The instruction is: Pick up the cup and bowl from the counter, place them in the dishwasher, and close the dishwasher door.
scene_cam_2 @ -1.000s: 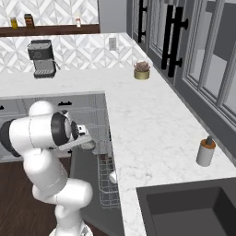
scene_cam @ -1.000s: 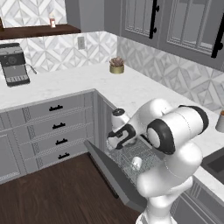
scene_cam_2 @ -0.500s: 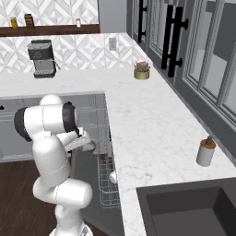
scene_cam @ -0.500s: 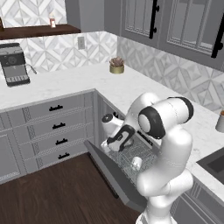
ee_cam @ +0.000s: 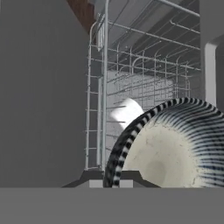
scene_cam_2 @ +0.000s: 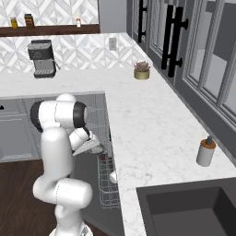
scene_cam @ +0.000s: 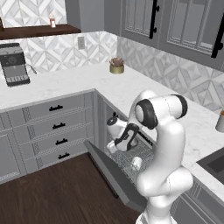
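Progress looks roughly halfway. From the left base, the gripper (scene_cam: 117, 141) is lowered over the dishwasher (scene_cam: 131, 157) rack, with the cup (scene_cam: 136, 163) already parked just below it. From the right base, the dishwasher door (scene_cam_2: 85, 184) is seen hanging open beneath the hand. In the hand view, the bowl (ee_cam: 175, 148) is clamped on edge between the fingers, rack just ahead; release and door closing are left.
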